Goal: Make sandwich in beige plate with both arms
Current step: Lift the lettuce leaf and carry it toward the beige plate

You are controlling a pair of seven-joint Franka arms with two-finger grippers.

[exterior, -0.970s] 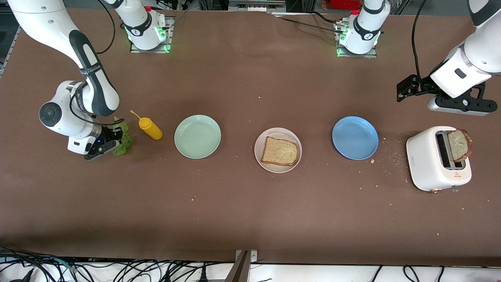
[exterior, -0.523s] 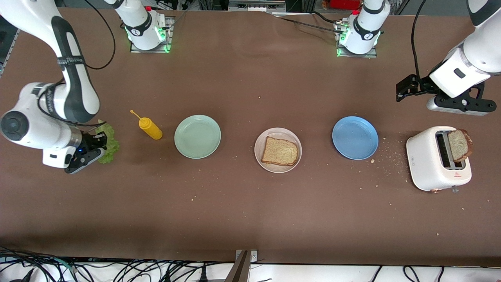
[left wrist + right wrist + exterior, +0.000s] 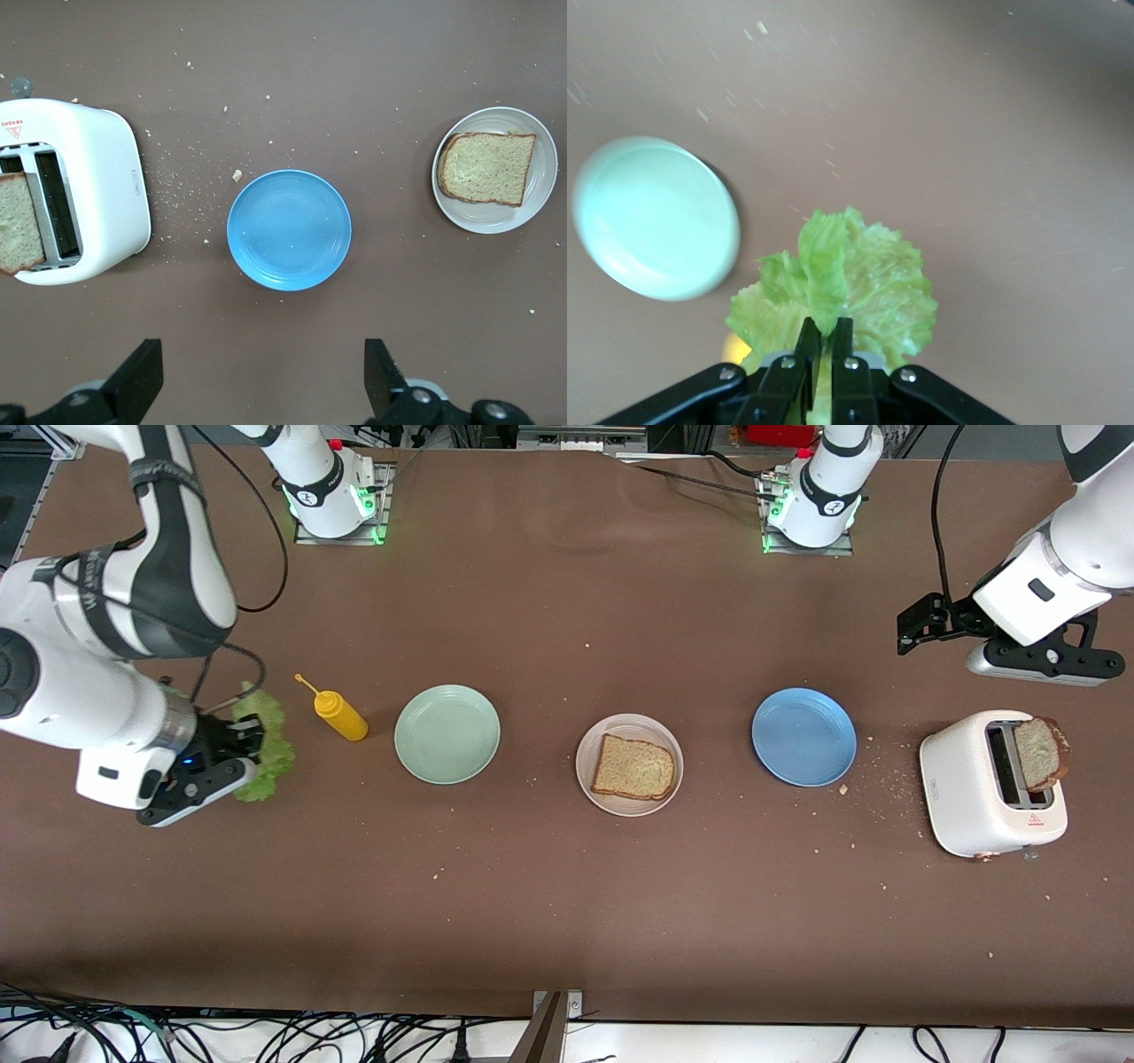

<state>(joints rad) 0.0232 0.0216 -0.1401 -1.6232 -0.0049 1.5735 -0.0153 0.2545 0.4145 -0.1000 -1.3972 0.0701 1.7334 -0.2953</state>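
My right gripper (image 3: 244, 741) is shut on a crinkled green lettuce leaf (image 3: 270, 746), held up over the table at the right arm's end, beside a yellow bottle. In the right wrist view the leaf (image 3: 859, 283) fans out from the closed fingertips of the right gripper (image 3: 821, 329). The beige plate (image 3: 586, 766) lies mid-table with one brown bread slice (image 3: 633, 768) on it; both the plate (image 3: 545, 190) and the slice (image 3: 487, 166) show in the left wrist view. A second slice (image 3: 1041, 753) sticks out of the toaster. My left gripper (image 3: 914, 624) hangs open, waiting above the table near the toaster; its jaws (image 3: 264, 381) hold nothing.
A yellow squeeze bottle (image 3: 339, 715) lies near the lettuce. A mint-green plate (image 3: 446, 733) and a blue plate (image 3: 803, 736) flank the beige one. The white toaster (image 3: 974, 793) stands at the left arm's end, with crumbs scattered around it.
The right arm has risen with the lettuce in its grip, swinging toward the table's end and then back toward the bottle. The left arm has stayed put.
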